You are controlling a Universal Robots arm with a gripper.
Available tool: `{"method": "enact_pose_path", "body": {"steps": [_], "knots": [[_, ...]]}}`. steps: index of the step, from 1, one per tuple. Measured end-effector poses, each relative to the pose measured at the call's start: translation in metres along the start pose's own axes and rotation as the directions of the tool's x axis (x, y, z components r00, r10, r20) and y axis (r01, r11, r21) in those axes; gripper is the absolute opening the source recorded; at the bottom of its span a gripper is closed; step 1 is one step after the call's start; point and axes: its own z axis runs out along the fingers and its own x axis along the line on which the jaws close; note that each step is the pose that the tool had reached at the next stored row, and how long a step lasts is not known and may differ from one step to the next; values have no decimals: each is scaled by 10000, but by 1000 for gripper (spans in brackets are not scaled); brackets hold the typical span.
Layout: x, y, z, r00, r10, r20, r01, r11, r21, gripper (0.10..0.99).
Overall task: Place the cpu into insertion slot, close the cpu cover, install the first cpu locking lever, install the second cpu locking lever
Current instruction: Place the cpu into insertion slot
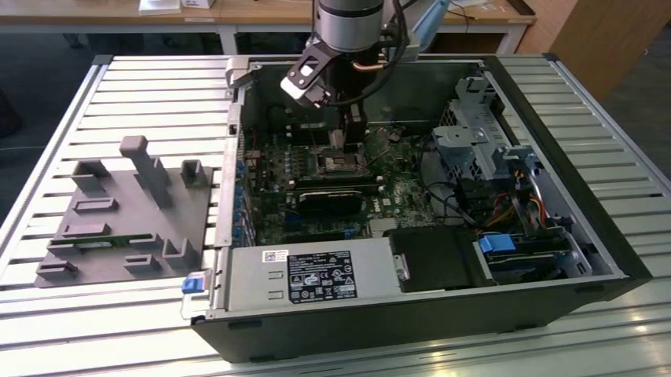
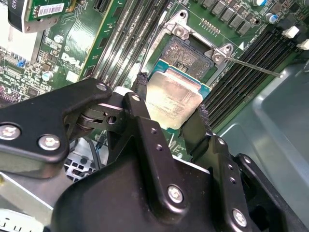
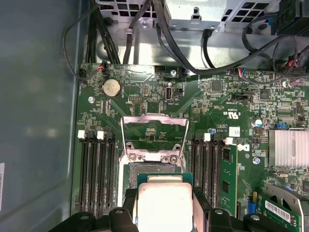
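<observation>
My gripper (image 2: 172, 95) is shut on the cpu (image 2: 175, 105), a pale silvery square chip pinched by two opposite edges between black fingers (image 2: 141, 83). The chip hangs tilted a little way short of the insertion slot (image 2: 186, 54), whose dark centre lies bare on the green board. In the first wrist view the cpu (image 3: 164, 203) overlaps the near edge of the insertion slot (image 3: 149, 170), and the cpu cover (image 3: 154, 117) is flipped open behind the slot. A thin metal lever (image 2: 256, 66) sticks out beside the slot. In the exterior view my gripper (image 1: 347, 138) hovers just above the insertion slot (image 1: 338, 163) inside the open case.
Black memory slots (image 3: 96, 169) flank the socket on both sides. A finned heatsink (image 3: 288, 147) and black cables (image 3: 207, 53) lie nearby. The case holds a grey power supply (image 1: 304, 275) and a drive cage (image 1: 472, 149). A grey holder fixture (image 1: 126, 212) sits at the exterior view's left.
</observation>
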Motion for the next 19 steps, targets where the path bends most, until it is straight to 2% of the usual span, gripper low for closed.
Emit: {"method": "enact_pose_path", "body": {"steps": [4,10,19], "knots": [[0,-3,37,10000,0,6,0,10000,-20,541],[9,-13,146,10000,0,34,0,10000,-31,541],[48,-66,301,10000,-3,79,3,10000,-30,541]]}}
